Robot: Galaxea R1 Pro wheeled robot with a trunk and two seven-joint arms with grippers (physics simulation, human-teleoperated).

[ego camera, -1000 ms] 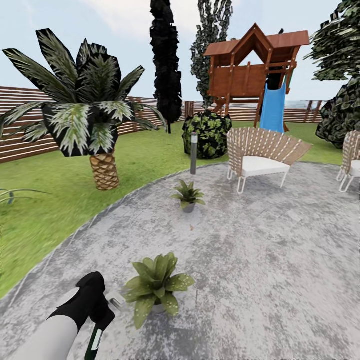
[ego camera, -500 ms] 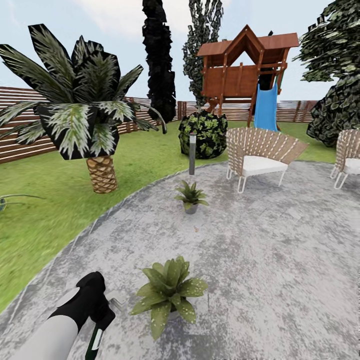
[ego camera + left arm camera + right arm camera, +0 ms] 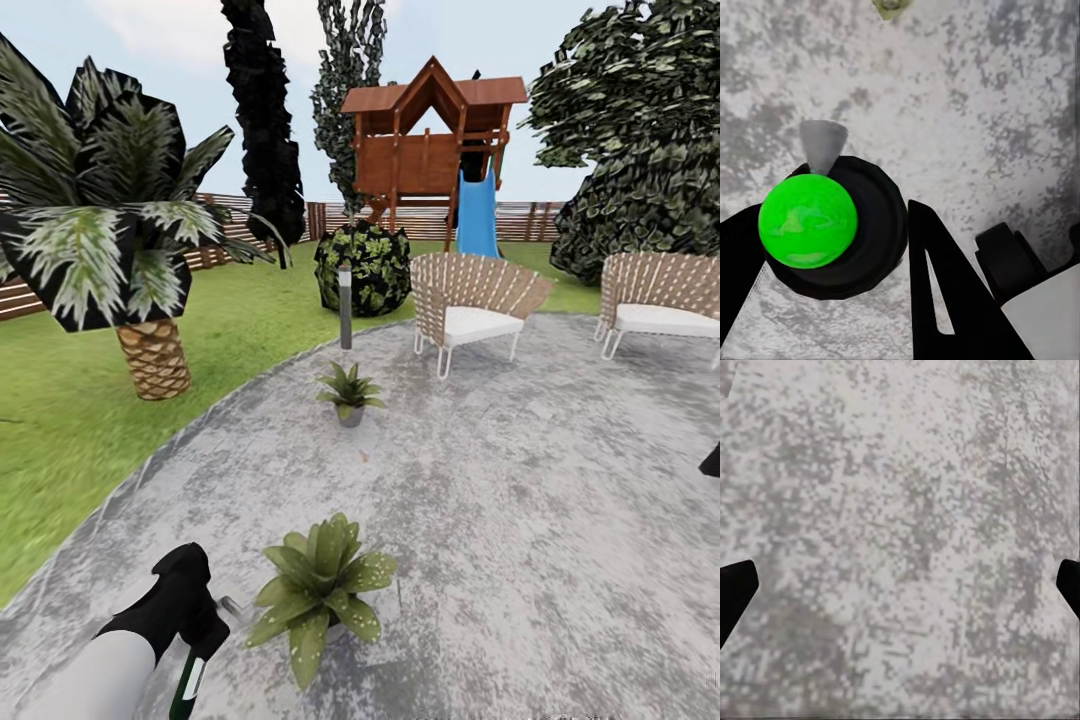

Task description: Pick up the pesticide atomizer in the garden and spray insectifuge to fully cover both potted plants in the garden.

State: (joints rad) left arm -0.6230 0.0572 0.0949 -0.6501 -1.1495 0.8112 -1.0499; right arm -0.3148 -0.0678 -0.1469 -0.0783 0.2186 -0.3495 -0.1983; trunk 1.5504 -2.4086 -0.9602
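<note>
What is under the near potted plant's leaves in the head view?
The near potted plant stands on the stone patio, beside the left gripper holding the pesticide atomizer. Its spreading leaves, flecked with pale specks, cover most of its pot; only a grey sliver peeks out.

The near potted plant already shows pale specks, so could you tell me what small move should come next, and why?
Probably turn toward the far potted plant: the left claw holds the atomizer beside the near potted plant, whose leaves look speckled, while the far one looks clean.
</note>
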